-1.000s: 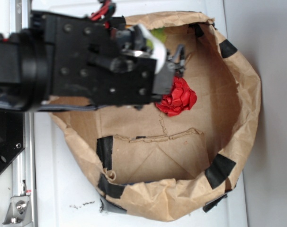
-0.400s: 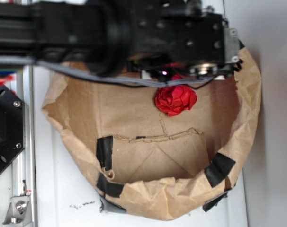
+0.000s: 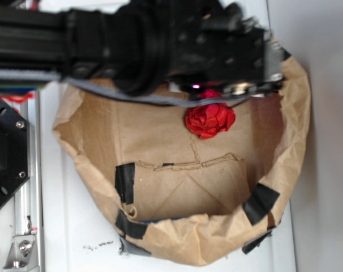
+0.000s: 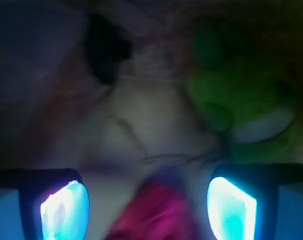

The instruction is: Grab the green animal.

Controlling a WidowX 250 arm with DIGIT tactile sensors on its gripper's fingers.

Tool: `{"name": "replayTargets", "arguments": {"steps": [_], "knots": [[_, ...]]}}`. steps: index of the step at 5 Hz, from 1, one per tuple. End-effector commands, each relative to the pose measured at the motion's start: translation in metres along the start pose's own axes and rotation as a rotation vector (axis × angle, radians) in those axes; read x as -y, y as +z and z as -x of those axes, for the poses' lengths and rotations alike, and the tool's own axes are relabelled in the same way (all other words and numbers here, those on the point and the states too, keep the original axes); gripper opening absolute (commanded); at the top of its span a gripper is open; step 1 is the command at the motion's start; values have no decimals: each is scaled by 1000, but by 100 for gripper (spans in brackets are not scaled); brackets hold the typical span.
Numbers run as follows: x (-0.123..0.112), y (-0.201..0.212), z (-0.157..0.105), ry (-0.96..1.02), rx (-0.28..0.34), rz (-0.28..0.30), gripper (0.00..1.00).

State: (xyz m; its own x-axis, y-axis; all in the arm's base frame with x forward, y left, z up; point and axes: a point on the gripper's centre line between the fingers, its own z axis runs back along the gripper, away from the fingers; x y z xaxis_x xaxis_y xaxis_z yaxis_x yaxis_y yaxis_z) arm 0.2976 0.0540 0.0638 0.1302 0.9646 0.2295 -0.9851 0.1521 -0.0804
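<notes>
We are finding no readable writing, brand or label anywhere in either view; only a faint dark scribble (image 3: 98, 246) is showing on the white surface (image 3: 75, 215) below the paper bag, too small to read.

Nearest to us in the wrist view, the gripper (image 4: 147, 210) is holding its two fingers wide apart, one glowing fingertip (image 4: 61, 207) at the lower left and the other at the lower right, with nothing between them but open space. Just beyond that gap, the red fabric ball (image 4: 154, 212) is sitting low in the middle, blurred. Farther in and to the right, the green animal (image 4: 241, 107) is lying on the brown paper floor, its pale mouth band turned toward the right finger; it is beyond the fingers and not touched by them. A dark patch (image 4: 105, 52) is showing at the far upper left on the bag wall.

In the exterior view, we are looking at the black arm (image 3: 160, 45) stretching across the top of the crumpled paper bag (image 3: 296, 141), covering the bag's upper part, so the green animal is hidden there. The red fabric ball (image 3: 210, 120) is peeking out just below the arm. Black tape strips (image 3: 125, 181) are patching the bag's rim and wall. A metal rail (image 3: 25, 170) is running along the far left edge.
</notes>
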Motion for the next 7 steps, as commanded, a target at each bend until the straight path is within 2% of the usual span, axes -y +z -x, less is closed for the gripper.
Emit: {"name": "replayTargets", "arguments": {"steps": [1, 2, 4, 5, 6, 7], "knots": [[-10, 37, -1, -15, 4, 118, 100], [-26, 32, 10, -31, -48, 100, 100], [-40, 28, 16, -30, -49, 94, 100], [-45, 23, 14, -29, -24, 85, 100], [-54, 18, 12, -3, 73, 55, 100], [-63, 15, 13, 3, 101, 40, 100]]}}
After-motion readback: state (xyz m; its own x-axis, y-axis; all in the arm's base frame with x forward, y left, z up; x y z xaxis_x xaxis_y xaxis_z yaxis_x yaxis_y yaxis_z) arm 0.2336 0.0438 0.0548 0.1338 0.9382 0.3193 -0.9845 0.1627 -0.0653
